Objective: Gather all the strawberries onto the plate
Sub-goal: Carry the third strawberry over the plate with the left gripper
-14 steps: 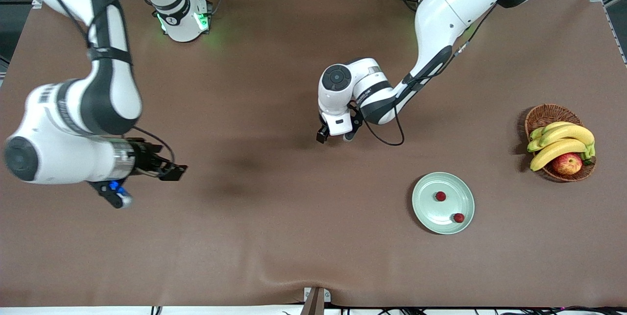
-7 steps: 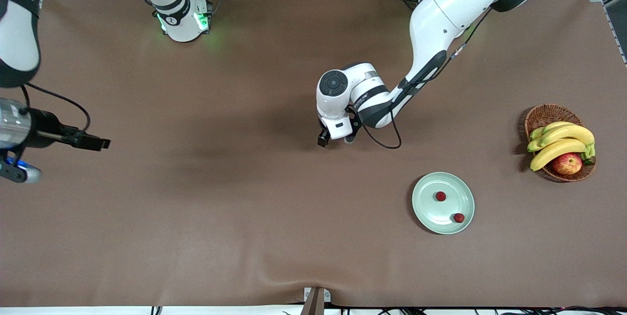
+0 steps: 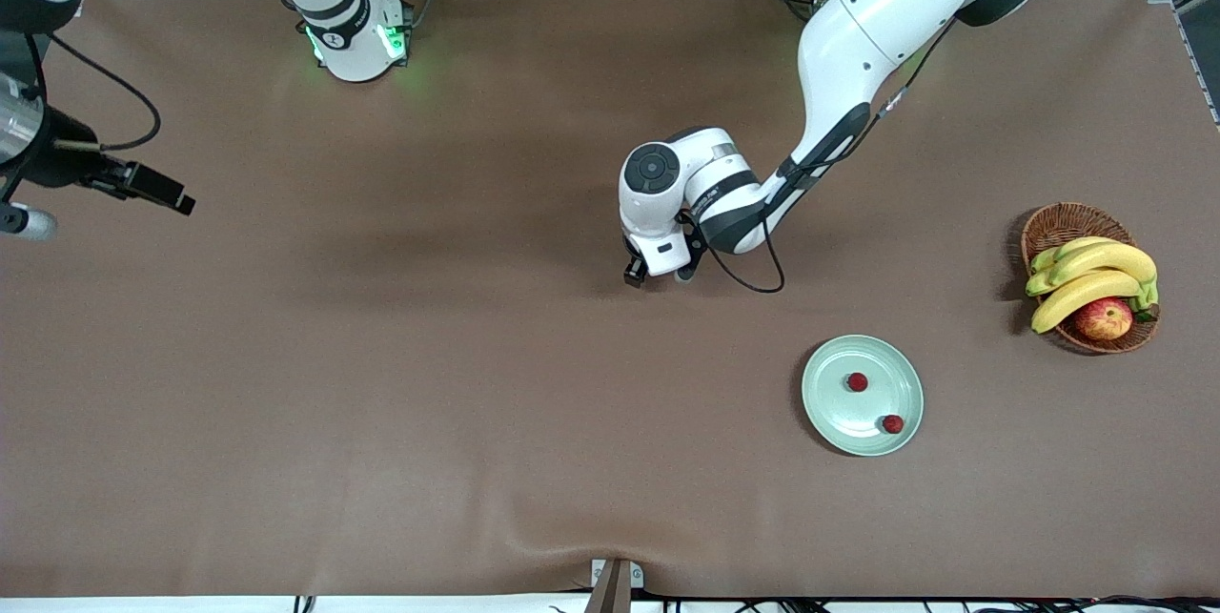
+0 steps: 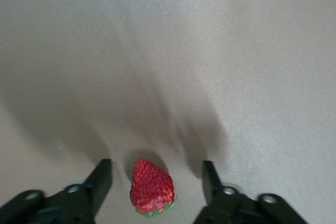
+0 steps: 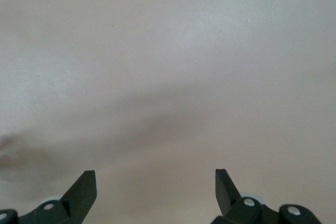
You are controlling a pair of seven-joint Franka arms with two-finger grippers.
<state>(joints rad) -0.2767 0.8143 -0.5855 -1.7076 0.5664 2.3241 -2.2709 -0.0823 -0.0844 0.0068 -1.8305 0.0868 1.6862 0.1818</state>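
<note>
The left tool (image 3: 658,276) sits low over the brown counter (image 3: 477,422) near the middle of the front view, pointing down. In the left wrist view its two dark fingers (image 4: 102,179) stand on either side of a strawberry (image 4: 151,187) lying on the counter, with a visible gap between each finger and the berry, so the tool is released and grasps nothing. The berry's green cap points toward the bottom of that view.

The other two strawberries lie on the pale green plate (image 3: 829,422), lower right of centre in the front view: one (image 3: 858,382) near the plate's middle, the other (image 3: 892,424) close to its rim. They lie apart from each other.

The right tool (image 3: 167,198) hangs at the upper left edge of the front view, over bare counter. The right wrist view shows its fingers (image 5: 84,190) spread wide with nothing between them; that arm has moved up and aside.

A wicker basket (image 3: 1063,222) with bananas (image 3: 1096,275) and an apple (image 3: 1104,317) stands at the right of the frame.
</note>
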